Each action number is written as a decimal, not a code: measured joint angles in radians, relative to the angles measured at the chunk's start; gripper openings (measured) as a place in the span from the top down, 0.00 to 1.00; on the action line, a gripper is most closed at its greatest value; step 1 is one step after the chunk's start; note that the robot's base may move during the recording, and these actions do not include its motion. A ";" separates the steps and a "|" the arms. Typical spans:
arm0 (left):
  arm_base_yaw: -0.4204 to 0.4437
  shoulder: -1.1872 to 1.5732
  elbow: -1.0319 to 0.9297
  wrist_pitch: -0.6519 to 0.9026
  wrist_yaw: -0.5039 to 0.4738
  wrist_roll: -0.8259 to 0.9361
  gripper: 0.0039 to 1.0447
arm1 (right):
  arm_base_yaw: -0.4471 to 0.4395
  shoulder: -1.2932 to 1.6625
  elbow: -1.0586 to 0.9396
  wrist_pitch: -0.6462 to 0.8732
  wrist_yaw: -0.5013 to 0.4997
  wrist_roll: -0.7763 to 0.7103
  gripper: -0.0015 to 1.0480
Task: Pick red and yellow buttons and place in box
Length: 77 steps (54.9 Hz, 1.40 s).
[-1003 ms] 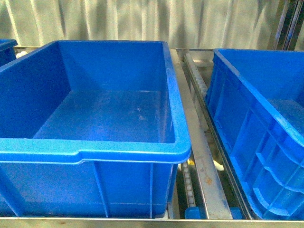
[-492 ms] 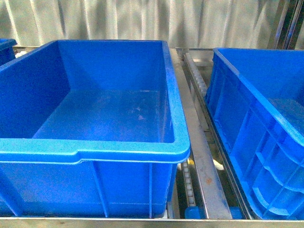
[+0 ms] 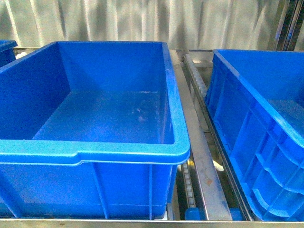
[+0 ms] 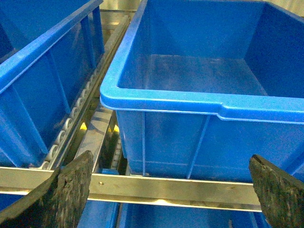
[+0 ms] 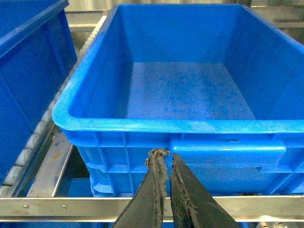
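Item: red and yellow buttons. None in sight; the middle box (image 3: 95, 154) shows a bare floor, as do the other boxes as far as their insides can be seen, so where the buttons lie cannot be told. Handling, by judgement: small, light, hard plastic parts, rigid and not fragile; the domed cap likely slippery, so the hold belongs on the flat sides of the blocky body, jaws opened only a little wider than it. Item: left gripper (image 4: 171, 156), low in front of the middle box, before its near wall and just above the steel bar (image 4: 166, 187); jaws spread wide, dark worn pads (image 4: 71, 185) far apart, holding nothing, touching nothing. Item: right gripper (image 5: 164, 154), low before the near wall of a box, probably the second box; fingers pressed together with barely a slit between, nothing gripped. Item: second box (image 3: 247, 95), right of the middle box, same blue plastic, a roller rail (image 3: 197, 80) running between them. Item: third box (image 3: 4, 45), only a corner showing left of the middle box. Item: pale curtain (image 3: 142, 21) behind the middle box.
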 joint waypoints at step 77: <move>0.000 0.000 0.000 0.000 0.000 0.000 0.07 | -0.001 -0.313 -0.027 -0.260 -0.001 -0.002 0.06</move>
